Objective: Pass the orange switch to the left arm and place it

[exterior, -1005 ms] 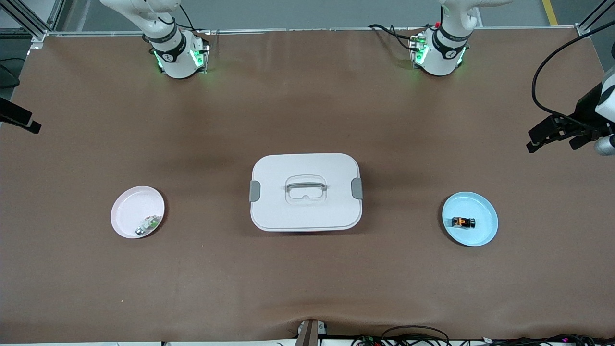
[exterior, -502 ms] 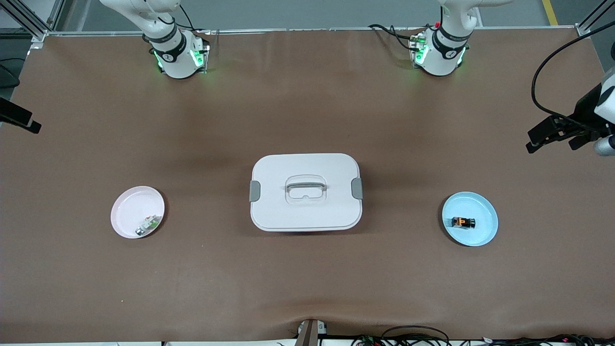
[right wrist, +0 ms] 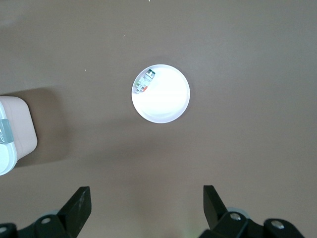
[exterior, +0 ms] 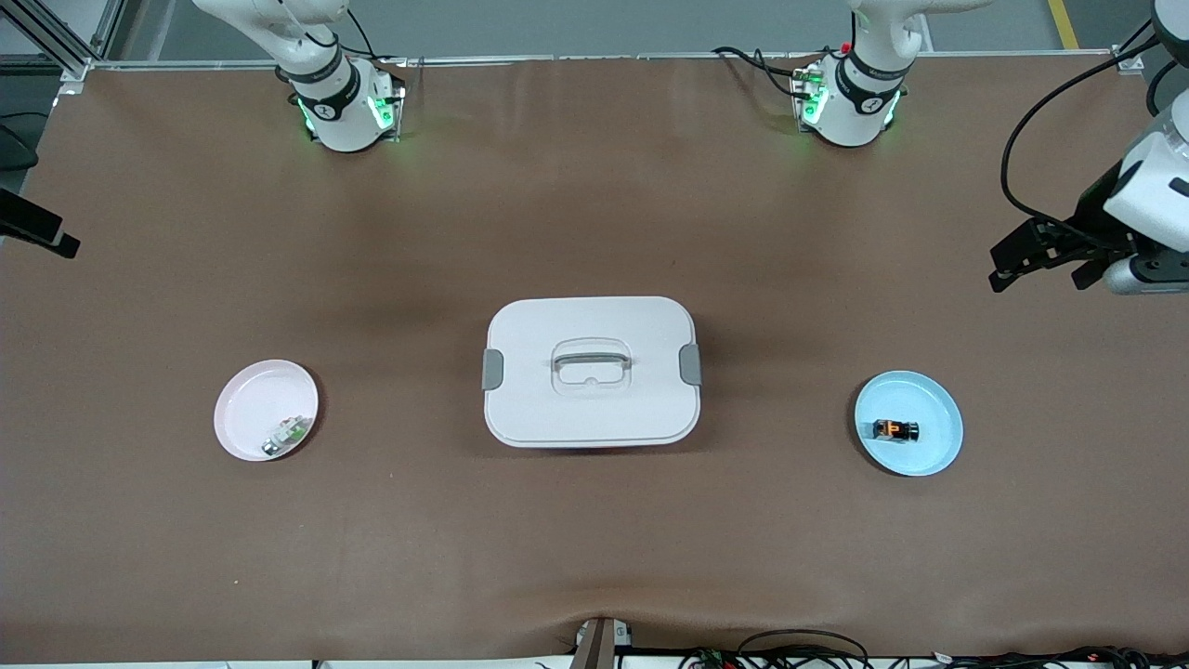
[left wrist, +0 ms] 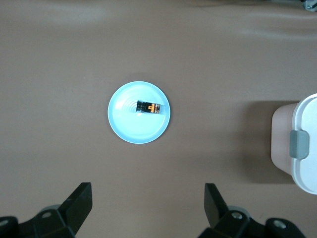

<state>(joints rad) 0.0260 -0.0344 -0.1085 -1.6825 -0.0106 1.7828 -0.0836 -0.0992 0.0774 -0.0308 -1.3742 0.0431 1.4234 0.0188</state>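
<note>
Seen from the front camera: one white lidded box (exterior: 591, 372) at table centre. At 4 o'clock from it, toward the left arm's end, one blue plate (exterior: 938, 451). In that plate, lying flat, the one orange switch (exterior: 895, 429).

At 8 o'clock from the box, toward the right arm's end, one pink plate (exterior: 246, 395) with one small green-and-white part (exterior: 286, 434) by its rim.

Two arms, two grippers. Left gripper (left wrist: 147, 187) up in the air over bare table at 1 o'clock from the blue plate, fingers spread wide, nothing between them. Right gripper (right wrist: 146, 189) waiting high over the pink plate's end, fingers likewise spread on nothing.

Judged from this: switch already resting at the left arm's end, as a finished placing would leave it. Equally fitting a switch lying ready for pickup. No handover under way, no next move settled.
</note>
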